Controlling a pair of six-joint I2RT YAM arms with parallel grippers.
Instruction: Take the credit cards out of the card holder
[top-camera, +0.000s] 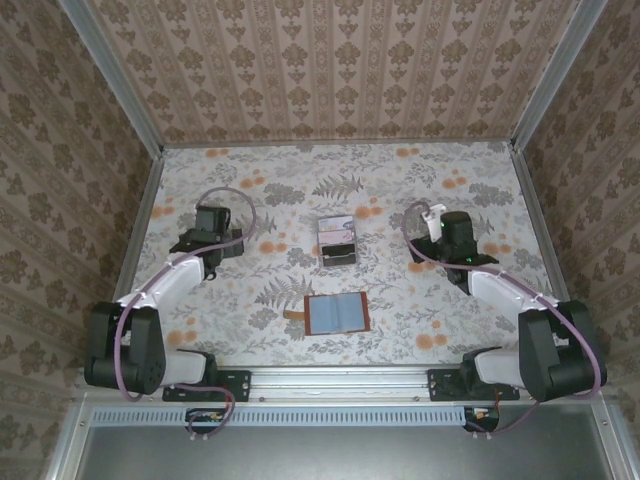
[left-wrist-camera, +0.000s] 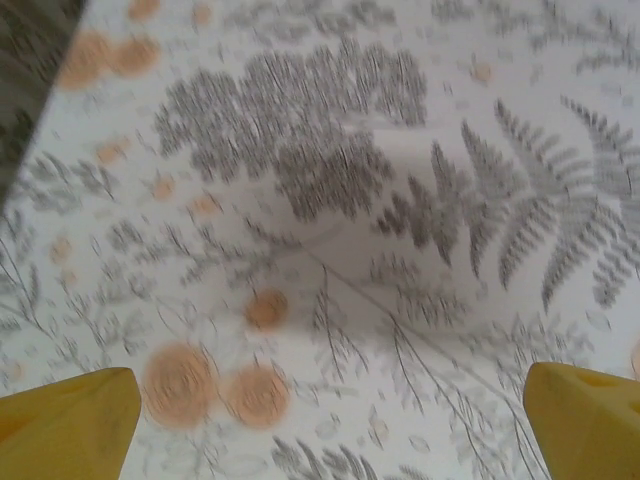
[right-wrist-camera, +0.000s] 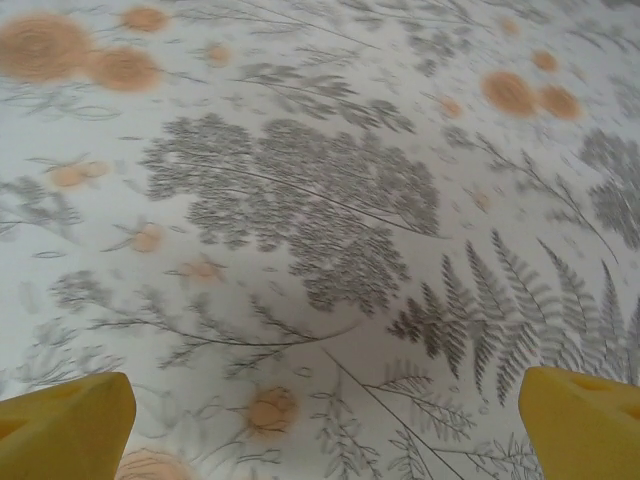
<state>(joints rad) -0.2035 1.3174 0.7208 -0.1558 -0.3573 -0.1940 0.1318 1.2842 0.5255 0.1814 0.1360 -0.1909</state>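
card holder (top-camera: 337, 314): it is laid open and flat on the table (top-camera: 400, 300), in the middle, on the near side. Its grey-blue inside is turned up, and a small orange tab (top-camera: 291, 316) is seen at its left edge.
credit cards (top-camera: 338, 241): dark and silvery flat pieces are seen in the middle of the table, a little farther away than the card holder and not touching it. It cannot be told if they are lying inside something.
left claw (left-wrist-camera: 327, 418): its yellow fingers (left-wrist-camera: 70, 425) are spread wide and nothing is held. It is placed on the left side, well apart from the card holder.
right claw (right-wrist-camera: 322, 422): its fingers (right-wrist-camera: 580, 425) are spread wide too, and nothing is held. It is placed on the right side, well apart from the credit cards.
how far the job is: it is judged to be nearly done, because no card can be made out in the card holder.
what could go wrong: a thin card could be hidden in a pocket and be missed. The credit cards could be pushed or scattered if an arm is swung low over the middle. A flat card could slip away if it is pinched from the smooth table.
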